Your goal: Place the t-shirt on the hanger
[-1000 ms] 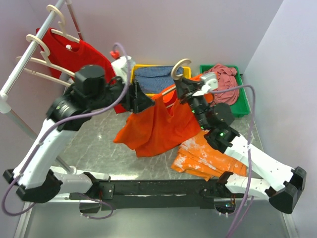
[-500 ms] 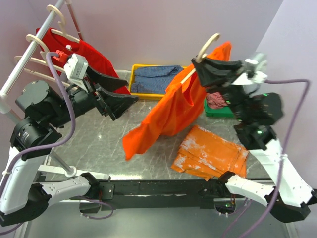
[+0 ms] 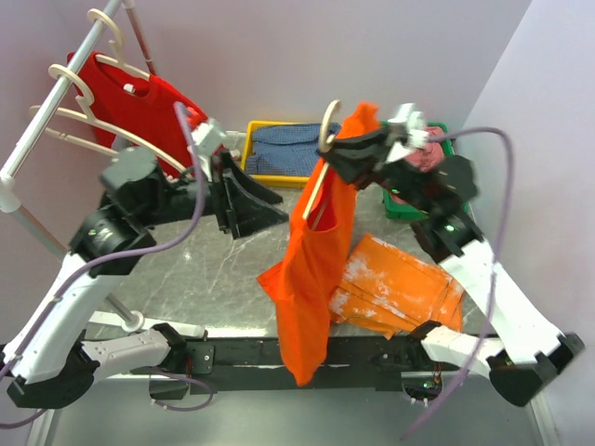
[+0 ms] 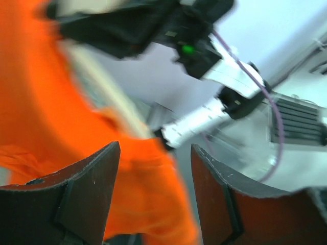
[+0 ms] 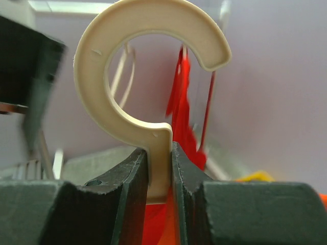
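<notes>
Our right gripper (image 5: 159, 155) is pinched tight on the neck of the hanger (image 5: 89, 66), just under its hook. Our left gripper (image 4: 155, 153) stands parted with nothing between its fingers, and the t-shirt (image 3: 316, 269) is just beyond them. At the centre of the top view the t-shirt dangles long from the raised hanger, bunched to one side. We judge it threaded on but not yet squared over both shoulders.

t-shirt (image 3: 311, 269) (image 3: 139, 102): 2 | flat orange cloth (image 3: 400, 283): 1 | hanger (image 3: 327, 125) (image 3: 107, 23) (image 3: 70, 79): at least 3 | bin (image 3: 249, 139) (image 3: 402, 208): 2 | arm (image 3: 65, 288) (image 3: 502, 297): 2
</notes>
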`<state>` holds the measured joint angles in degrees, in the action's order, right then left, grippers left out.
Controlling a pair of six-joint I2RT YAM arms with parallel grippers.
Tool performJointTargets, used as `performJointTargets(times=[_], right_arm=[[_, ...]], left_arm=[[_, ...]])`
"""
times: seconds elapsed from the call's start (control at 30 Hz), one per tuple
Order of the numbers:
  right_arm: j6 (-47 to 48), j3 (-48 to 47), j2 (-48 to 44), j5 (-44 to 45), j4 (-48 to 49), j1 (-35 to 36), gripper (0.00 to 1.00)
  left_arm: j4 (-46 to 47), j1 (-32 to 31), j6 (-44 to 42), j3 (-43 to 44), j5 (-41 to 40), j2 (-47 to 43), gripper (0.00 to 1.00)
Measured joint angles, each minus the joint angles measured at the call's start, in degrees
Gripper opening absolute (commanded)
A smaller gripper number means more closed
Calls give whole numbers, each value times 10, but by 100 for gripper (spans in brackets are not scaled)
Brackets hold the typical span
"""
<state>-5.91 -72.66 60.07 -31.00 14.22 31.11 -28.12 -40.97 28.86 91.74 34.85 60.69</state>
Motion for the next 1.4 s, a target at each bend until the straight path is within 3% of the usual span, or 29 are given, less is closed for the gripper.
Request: performJointTargets(times=[0.23,0.5,0.73,0.93,1.4], right_arm=[[-32,49,40,-39,7,-15,0],[-52,52,40,-55,71,-17,0],[-56,57,40,-53,85,-17,0],[-56,63,40,-38,91,-17,0],[-4,66,61,29,76,29,0]], left_arm=[[44,16,89,-98,75,-2,62],[39,48,129,-141,115,-14,62],[123,53,199,-196,183,-16,65],[169,53,231,-208,209,-14,62],[120,53,209,-178,178,35,34]])
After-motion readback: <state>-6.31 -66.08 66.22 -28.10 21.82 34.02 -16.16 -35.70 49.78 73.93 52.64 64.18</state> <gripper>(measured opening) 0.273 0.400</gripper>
